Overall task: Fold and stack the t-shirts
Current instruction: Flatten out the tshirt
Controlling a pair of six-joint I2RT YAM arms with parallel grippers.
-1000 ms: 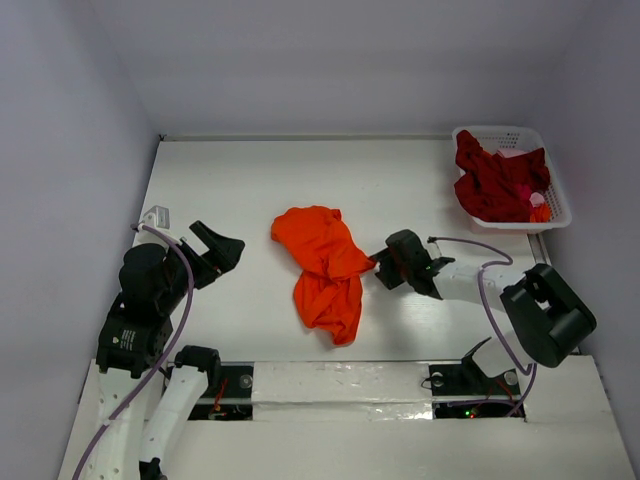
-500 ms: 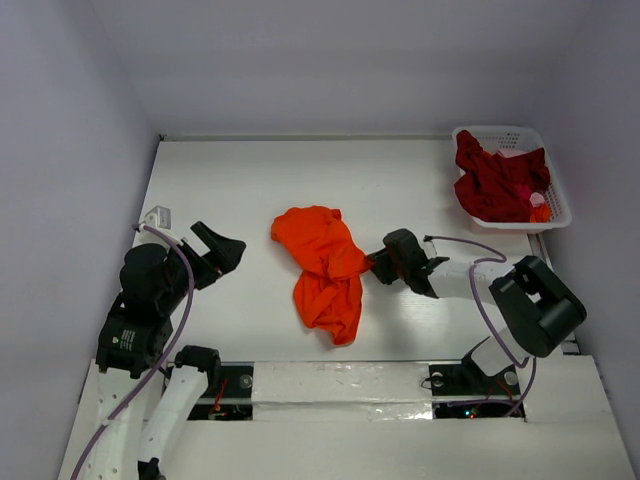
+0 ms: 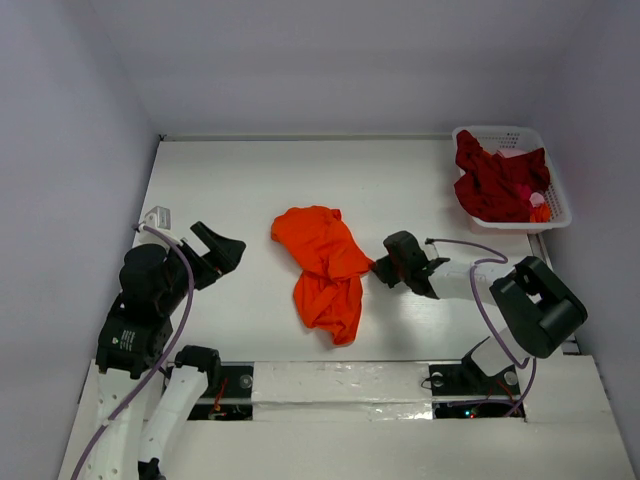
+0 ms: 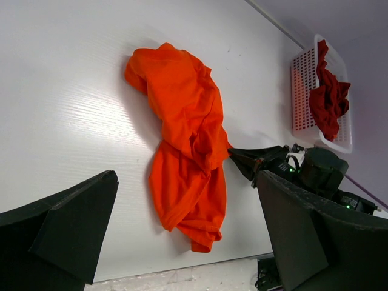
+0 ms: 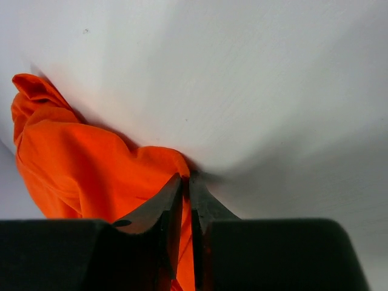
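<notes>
Bench (image 3: 250,190): white and flat; you are seeing it closed in by pale walls (image 3: 60,150) at left, rear and right.
Orange t-shirt (image 3: 322,270): lying crumpled mid-bench, trailing from the centre toward the near edge.
Crimson t-shirt (image 3: 495,185): sitting bunched in the white basket (image 3: 556,212) at the far right corner.
Right claw (image 5: 187,177): you are pinching the right-hand edge of the orange t-shirt, fingers nearly together on the cloth.
Left claw (image 3: 220,237): hanging spread wide, gripping nothing, well left of the orange t-shirt.
Room: bare bench is lying behind and left of the orange t-shirt; its hem is reaching close to the near edge.
</notes>
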